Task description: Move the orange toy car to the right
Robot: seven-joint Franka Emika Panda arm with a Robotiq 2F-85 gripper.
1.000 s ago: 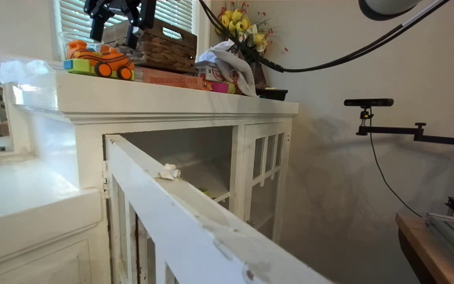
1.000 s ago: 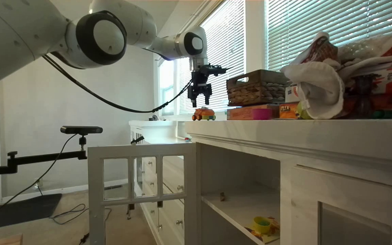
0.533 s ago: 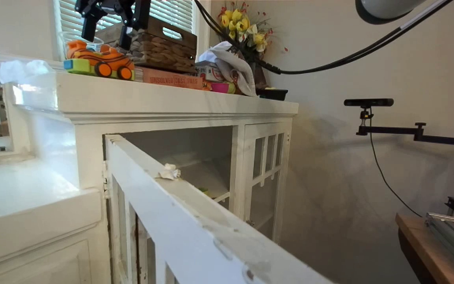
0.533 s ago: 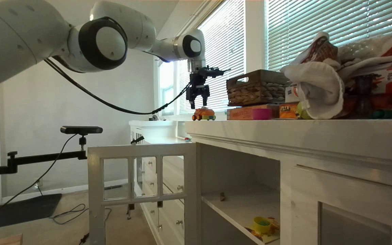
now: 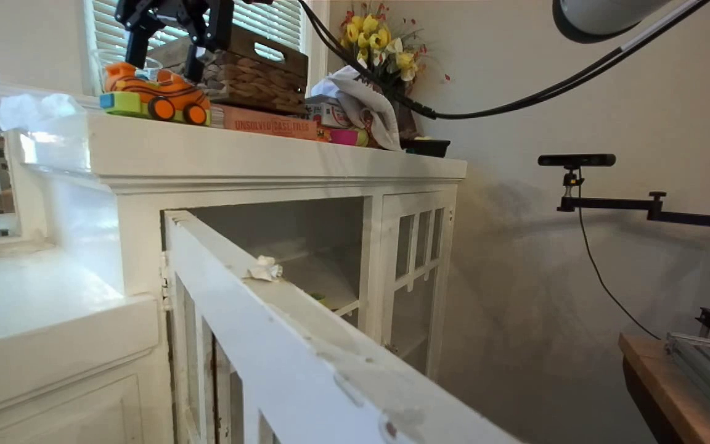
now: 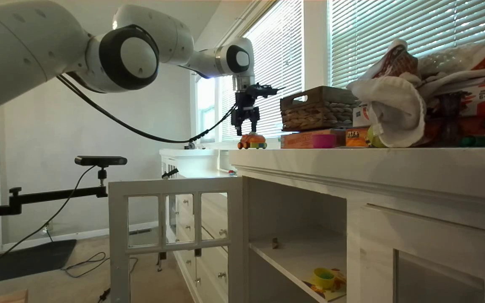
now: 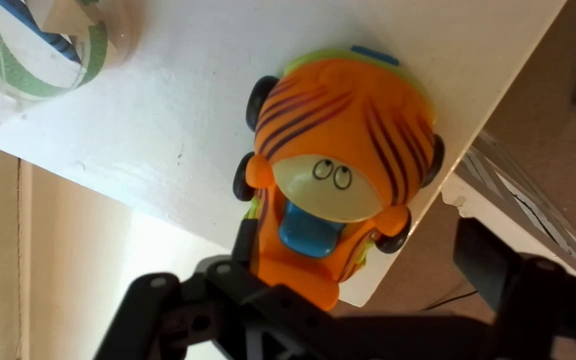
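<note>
The orange toy car point(image 5: 167, 94) stands upright on the white cabinet top point(image 5: 269, 148) near its corner. It also shows in an exterior view point(image 6: 251, 140). In the wrist view the car point(image 7: 340, 127) has dark striped sides, a cream face, a blue middle and dark wheels. My gripper point(image 5: 165, 65) is open just above the car, pointing down; it also shows in an exterior view point(image 6: 246, 131). In the wrist view one finger point(image 7: 244, 242) overlaps the car's near end, and the opposite finger point(image 7: 483, 265) is out past the cabinet edge. Contact cannot be told.
A wicker basket point(image 6: 320, 109) sits on a flat orange box point(image 5: 269, 123) beside the car. A clear container point(image 7: 33, 75) stands near the car. The cabinet door point(image 5: 330, 345) stands open below. Cloth point(image 6: 396, 109) and boxes lie further along the top.
My gripper has come down toward the car and shifted slightly left in both exterior views, mostly in the earlier half second. The car has not moved.
</note>
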